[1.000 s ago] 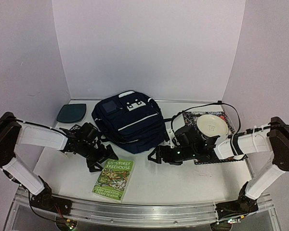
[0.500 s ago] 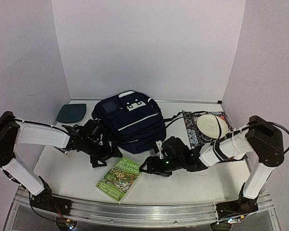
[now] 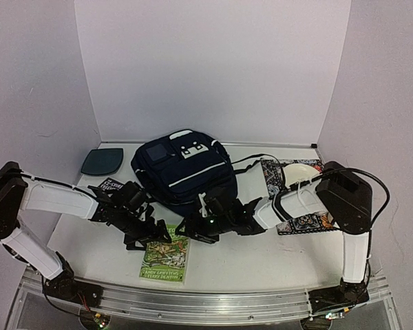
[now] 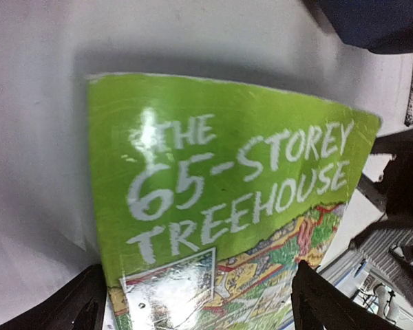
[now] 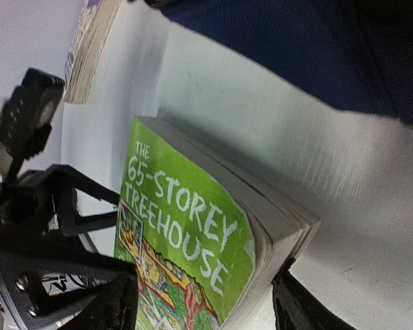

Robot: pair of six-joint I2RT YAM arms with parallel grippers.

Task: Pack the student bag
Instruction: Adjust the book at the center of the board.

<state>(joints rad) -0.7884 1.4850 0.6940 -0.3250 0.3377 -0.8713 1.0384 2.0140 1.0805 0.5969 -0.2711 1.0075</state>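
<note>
Two tools meet over a green paperback (image 3: 166, 254), "The 65-Storey Treehouse", which lies on the surface (image 3: 261, 265) at 6 o'clock from the student bag (image 3: 186, 172). Only the overhead view gives me the whole bag. It sits at the surface's 12 o'clock, with a teal pad (image 3: 102, 161) at its 9 and a white plate (image 3: 299, 175) at its 3. Each wrist camera catches just a navy edge of the bag.

The left tool (image 3: 151, 235) comes in from 9 o'clock. Its own camera shows its fingers (image 4: 76, 306) spread wide, with the book's cover between them.

The right tool (image 3: 187, 229) reaches in from 3 o'clock. Its camera shows the paperback's page edges, with one corner lying between its parted fingers (image 5: 120, 309). I cannot tell whether they pinch it. At 11 o'clock in that view are the page edges of a second book (image 5: 89, 48), which overhead is half hidden under the left arm.
</note>
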